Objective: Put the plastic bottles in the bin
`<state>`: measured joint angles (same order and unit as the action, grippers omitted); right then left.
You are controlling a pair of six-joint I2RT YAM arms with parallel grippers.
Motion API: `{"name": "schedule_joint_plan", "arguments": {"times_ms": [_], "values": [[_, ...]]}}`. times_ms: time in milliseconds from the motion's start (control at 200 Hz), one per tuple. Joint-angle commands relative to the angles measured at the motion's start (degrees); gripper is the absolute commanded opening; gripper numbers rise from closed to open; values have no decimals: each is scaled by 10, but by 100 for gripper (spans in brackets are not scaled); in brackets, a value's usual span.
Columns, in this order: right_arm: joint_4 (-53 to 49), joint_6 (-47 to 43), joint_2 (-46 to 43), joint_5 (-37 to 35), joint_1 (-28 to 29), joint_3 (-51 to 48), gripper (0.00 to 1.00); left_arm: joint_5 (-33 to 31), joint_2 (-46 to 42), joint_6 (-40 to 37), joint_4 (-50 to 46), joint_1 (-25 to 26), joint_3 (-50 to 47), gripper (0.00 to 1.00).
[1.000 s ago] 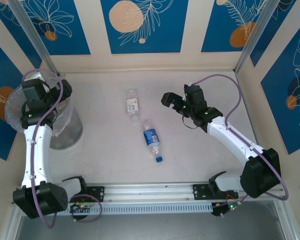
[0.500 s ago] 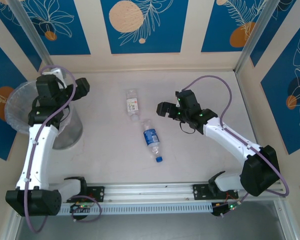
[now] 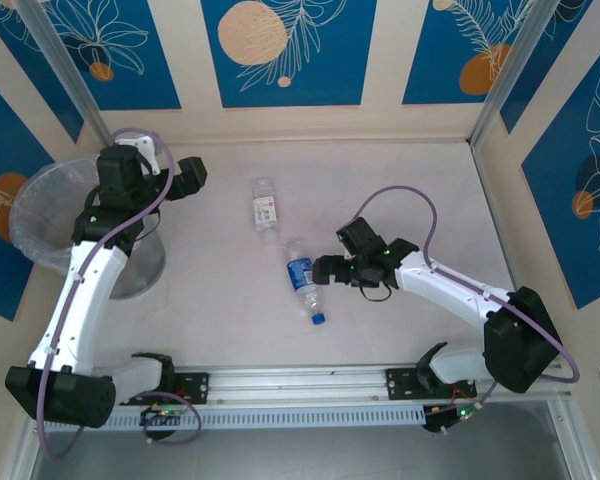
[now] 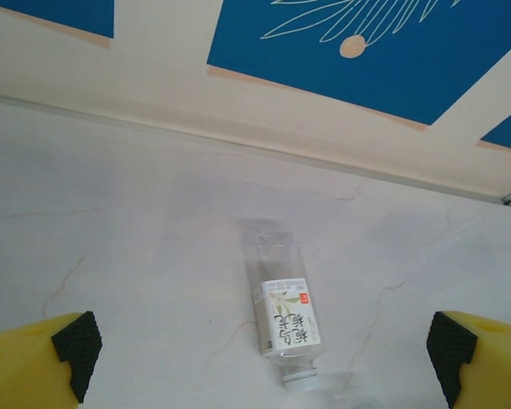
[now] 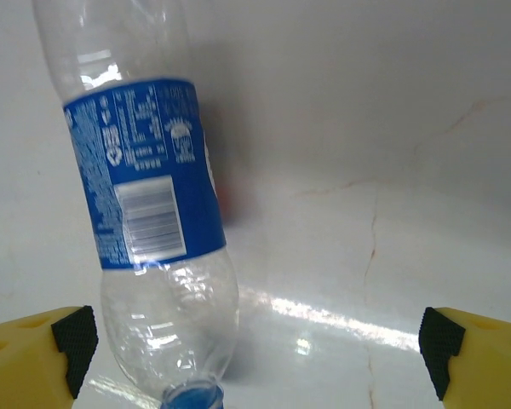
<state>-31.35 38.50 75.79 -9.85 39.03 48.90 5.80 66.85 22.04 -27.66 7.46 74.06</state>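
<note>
Two plastic bottles lie on the table. One has a white label (image 3: 265, 208) and a white cap, and in the left wrist view this white-labelled bottle (image 4: 288, 313) lies ahead with its cap toward the camera. The other has a blue label (image 3: 302, 275) and a blue cap (image 5: 192, 399). My left gripper (image 3: 187, 178) hangs open beside the bin (image 3: 32, 222), well left of the white-labelled bottle. My right gripper (image 3: 327, 270) is open just right of the blue-labelled bottle (image 5: 145, 213), which lies toward its left finger (image 5: 75, 342). Neither holds anything.
The bin, lined with a clear bag, stands at the table's left edge under my left arm. Blue and cream walls close in the back and sides. A metal rail (image 3: 300, 385) runs along the near edge. Bare marble tabletop (image 3: 430, 200) lies to the right.
My left gripper has swung from over the bin to the right, toward the white-labelled bottle. My right gripper has moved down and left, up to the blue-labelled bottle. Both bottles lie unmoved.
</note>
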Motion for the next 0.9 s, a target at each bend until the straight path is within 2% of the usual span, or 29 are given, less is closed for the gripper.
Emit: {"name": "schedule_joint_plan", "arguments": {"times_ms": [0, 285, 505, 895], "values": [[3, 23, 7, 13, 15, -5, 100, 49, 5, 21, 38, 14, -7, 99], [19, -6, 88, 37, 67, 27, 100, 34, 29, 5, 8, 44, 5, 99], [6, -20, 136, 15, 110, 51, 100, 27, 40, 5, 4, 47, 6, 99], [-11, -10, 213, -36, 137, 90, 96, 22, 59, 2, -7, 49, 8, 100]]}}
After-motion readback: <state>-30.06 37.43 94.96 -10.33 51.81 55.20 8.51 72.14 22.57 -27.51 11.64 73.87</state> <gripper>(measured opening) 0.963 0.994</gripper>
